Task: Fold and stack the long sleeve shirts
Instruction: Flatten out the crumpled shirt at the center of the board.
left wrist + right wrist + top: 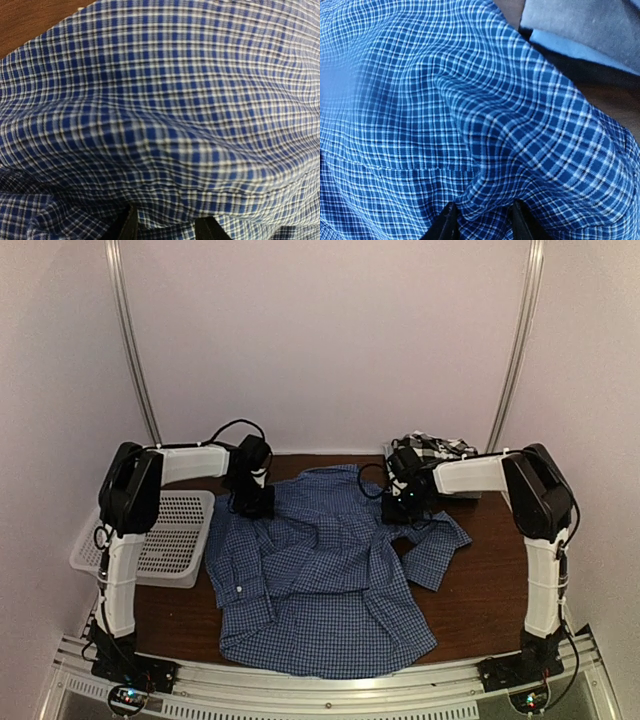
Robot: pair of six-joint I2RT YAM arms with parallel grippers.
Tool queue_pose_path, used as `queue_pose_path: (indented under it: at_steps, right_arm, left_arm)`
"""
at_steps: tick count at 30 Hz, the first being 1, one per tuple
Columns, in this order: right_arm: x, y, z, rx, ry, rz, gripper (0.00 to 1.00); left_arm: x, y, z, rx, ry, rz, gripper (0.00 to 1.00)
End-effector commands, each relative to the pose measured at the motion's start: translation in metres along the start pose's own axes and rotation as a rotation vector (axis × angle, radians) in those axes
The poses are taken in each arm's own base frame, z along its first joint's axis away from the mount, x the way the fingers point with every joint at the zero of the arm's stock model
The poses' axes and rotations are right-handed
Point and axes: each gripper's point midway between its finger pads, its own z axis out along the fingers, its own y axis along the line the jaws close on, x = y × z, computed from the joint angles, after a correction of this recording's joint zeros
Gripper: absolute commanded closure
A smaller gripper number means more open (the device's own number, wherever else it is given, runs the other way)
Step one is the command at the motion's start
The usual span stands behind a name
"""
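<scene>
Though narrowed only partway, grips with the right gripper [482,220] a raised ridge of the blue shirt [320,580], the cloth running down into the gap between its fingers. Cannot say as much for the left gripper [167,227]: pressed into the same shirt, jaws partway apart, with fabric bulging over the tips and hiding whether any is caught. Stands at the shirt's far left corner, with the right one at the far right, close to where a sleeve branches off.

Reads as the take-hold step before a first fold of this shirt. Next, most likely: make sure of both pinches, lift evenly with the two arms, and pull and shake the shirt flat by its far corners.

Lies crumpled rather than flat on the table [490,570], between the two arms, near hem at the table's near edge. Fine blue check, one sleeve doubled over the left side, the other trailing right. Just beside the white basket [160,540] on the left. Black-and-white checked shirt [435,448] on the stack at the far right, already folded.
</scene>
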Motion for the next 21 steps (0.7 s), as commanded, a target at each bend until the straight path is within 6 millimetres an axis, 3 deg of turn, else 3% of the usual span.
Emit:
queue_pose_path:
  at_steps: [1,7,12,15,21]
  right_arm:
    - [-0.004,-0.031,0.015,0.084,-0.015,0.045,0.6]
    - [-0.011,-0.069,0.033,0.17,0.008,0.08,0.56]
    - [-0.028,-0.086,0.041,0.187,0.0,0.091,0.52]
    - [-0.035,-0.065,0.032,0.142,-0.008,0.058,0.47]
    - [-0.054,-0.001,-0.036,0.037,-0.125,-0.005,0.4]
  left_arm:
    - [-0.025,0.02,0.012,0.004,-0.048,-0.007,0.6]
    - [-0.038,0.059,0.03,0.004,-0.031,-0.063,0.6]
    - [-0.06,0.064,0.032,0.026,-0.023,-0.029,0.59]
    - [-0.076,0.055,0.024,0.055,-0.05,-0.005,0.58]
    - [-0.087,0.028,-0.012,0.112,-0.094,0.04,0.54]
